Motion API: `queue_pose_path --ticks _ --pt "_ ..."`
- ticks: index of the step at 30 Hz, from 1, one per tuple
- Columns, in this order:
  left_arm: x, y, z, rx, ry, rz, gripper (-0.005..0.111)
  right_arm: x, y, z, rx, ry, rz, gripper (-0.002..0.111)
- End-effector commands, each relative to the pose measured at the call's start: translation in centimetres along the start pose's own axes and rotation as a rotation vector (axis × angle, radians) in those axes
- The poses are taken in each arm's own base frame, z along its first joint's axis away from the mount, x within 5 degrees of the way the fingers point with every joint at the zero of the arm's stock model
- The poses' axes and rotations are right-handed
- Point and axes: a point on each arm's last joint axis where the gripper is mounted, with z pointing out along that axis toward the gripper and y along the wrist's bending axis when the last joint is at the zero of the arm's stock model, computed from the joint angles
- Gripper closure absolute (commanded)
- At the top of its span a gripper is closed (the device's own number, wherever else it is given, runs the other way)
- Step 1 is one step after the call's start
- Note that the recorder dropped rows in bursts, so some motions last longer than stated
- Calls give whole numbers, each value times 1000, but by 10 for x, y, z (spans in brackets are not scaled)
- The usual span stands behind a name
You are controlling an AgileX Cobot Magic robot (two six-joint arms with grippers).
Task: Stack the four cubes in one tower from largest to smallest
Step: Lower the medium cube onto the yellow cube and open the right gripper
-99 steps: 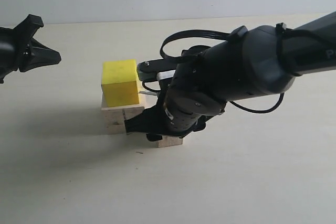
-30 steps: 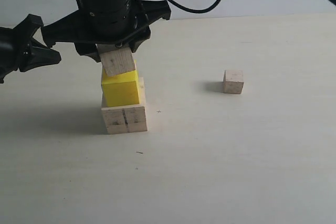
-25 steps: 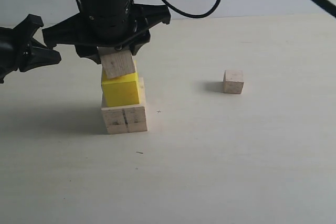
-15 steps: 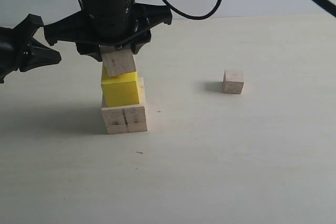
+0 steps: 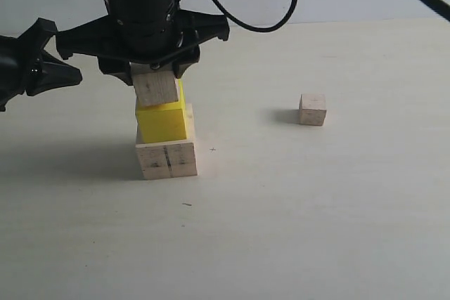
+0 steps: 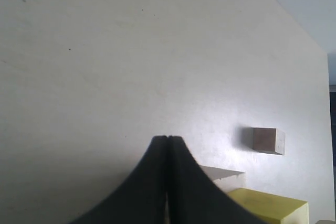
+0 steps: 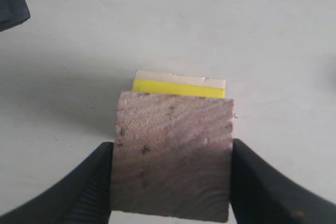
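The large pale wood cube (image 5: 166, 159) sits on the table with the yellow cube (image 5: 162, 121) on top of it. My right gripper (image 5: 156, 81) reaches across from above and is shut on the medium wood cube (image 5: 156, 88), which rests on or just above the yellow cube. In the right wrist view the medium cube (image 7: 173, 155) fills the space between both fingers, with strips of the yellow cube (image 7: 178, 88) and the large cube (image 7: 179, 77) showing beyond it. The small wood cube (image 5: 312, 109) stands alone to the right. My left gripper (image 5: 74, 75) hangs shut and empty left of the stack.
The left wrist view shows the left gripper (image 6: 167, 138) with its fingertips pressed together, the small cube (image 6: 268, 140) and a corner of the yellow cube (image 6: 273, 208). The pale table (image 5: 302, 209) meets a light wall at the back.
The right gripper carried the medium cube from the table up over the stack. In the last second the tilted cube has levelled out and settled lower onto the yellow cube.
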Motion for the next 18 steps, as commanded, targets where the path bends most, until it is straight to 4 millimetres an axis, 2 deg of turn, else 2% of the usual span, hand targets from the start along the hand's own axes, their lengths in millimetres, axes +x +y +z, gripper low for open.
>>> queue_pose_path --ticks 1,18 --pt "1 -3 -1 15 -1 0 107 -7 -6 -3 2 -21 11 108" --pt "1 -3 -1 17 -3 -4 107 -6 -5 -4 -19 -5 22 108"
